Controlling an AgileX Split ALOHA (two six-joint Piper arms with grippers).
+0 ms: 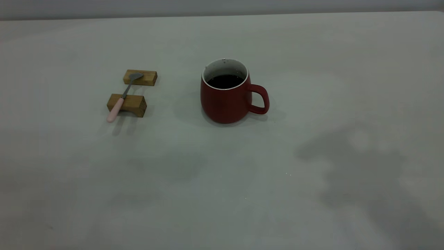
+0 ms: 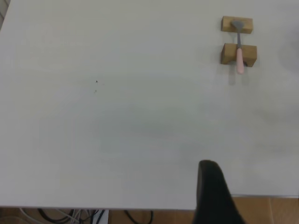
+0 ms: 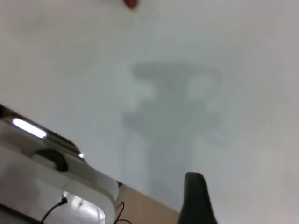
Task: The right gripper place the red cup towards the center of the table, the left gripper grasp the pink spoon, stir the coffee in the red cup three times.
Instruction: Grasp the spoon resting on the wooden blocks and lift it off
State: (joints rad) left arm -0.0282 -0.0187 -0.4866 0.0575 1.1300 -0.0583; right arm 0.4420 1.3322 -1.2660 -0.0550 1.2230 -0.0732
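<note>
Right gripper [image 3: 196, 198]: you only get one dark finger at the frame edge of its wrist view, above bare table; you cannot tell if its fingers are apart or together. It is absent from the exterior view, where only its shadow falls on the near right of the table [image 1: 312, 215].
Left gripper [image 2: 212, 191]: same story, one dark finger over the near table edge, fingers' state not readable. It hangs well apart from the spoon.
Spoon [image 1: 121, 95]: it lies across two wooden blocks [image 1: 127, 105], pink handle end jutting toward you off the nearer block, bowl resting on the farther one. Untouched.
Cup [image 1: 227, 93]: it stands upright around the middle of the table, handle toward the right arm's side, well apart from the spoon.
Coffee [image 1: 225, 81]: dark and flat, filling the cup partway.
Step in hand: judging by how things lie, the cup already looks centred, so the spoon grasp comes next.
Next move calls for: bring the left gripper over the pink handle where it overhangs the near block, and close there.
Hard to make out: a red sliver at the right wrist view's edge, probably the cup.
</note>
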